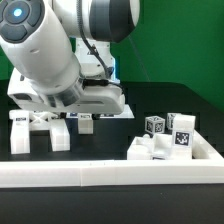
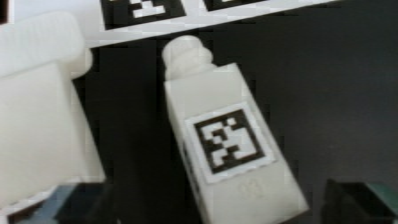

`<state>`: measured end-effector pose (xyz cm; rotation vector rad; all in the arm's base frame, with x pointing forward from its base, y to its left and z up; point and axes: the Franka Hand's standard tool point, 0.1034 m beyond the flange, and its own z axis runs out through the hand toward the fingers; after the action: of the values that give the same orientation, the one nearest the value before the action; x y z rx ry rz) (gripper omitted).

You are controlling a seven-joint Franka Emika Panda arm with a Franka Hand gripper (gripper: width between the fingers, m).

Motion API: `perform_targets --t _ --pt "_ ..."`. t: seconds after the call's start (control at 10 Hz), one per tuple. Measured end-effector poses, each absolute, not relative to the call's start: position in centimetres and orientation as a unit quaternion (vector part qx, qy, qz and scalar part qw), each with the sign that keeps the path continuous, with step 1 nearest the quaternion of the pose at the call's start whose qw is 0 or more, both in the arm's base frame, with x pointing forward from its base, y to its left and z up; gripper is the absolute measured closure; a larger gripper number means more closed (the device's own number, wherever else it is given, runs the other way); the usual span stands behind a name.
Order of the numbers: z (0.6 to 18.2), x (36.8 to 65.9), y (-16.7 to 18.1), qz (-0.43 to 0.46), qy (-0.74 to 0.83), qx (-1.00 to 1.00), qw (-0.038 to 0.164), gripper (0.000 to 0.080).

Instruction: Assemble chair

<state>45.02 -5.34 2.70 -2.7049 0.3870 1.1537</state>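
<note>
The tagged chair leg (image 2: 221, 135) lies flat on the counter (image 2: 329, 100) right beneath my gripper (image 2: 214, 205), whose jaws stand wide apart and clear of it, so I'd move straight up without nudging it toward the white piece (image 2: 36, 110) beside it.

Gripper (image 2: 214, 200) low, jaws wide apart
</note>
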Motion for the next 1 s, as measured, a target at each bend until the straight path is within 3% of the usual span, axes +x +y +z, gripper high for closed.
perform_targets --t 0.7,1.0 --pt "3.0 45.3 -5.1 0.382 0.093 -0.914 0.099 0.0151" --pt "2.9 45.2 -4.1 0.393 0.019 -0.917 0.071 0.0151"
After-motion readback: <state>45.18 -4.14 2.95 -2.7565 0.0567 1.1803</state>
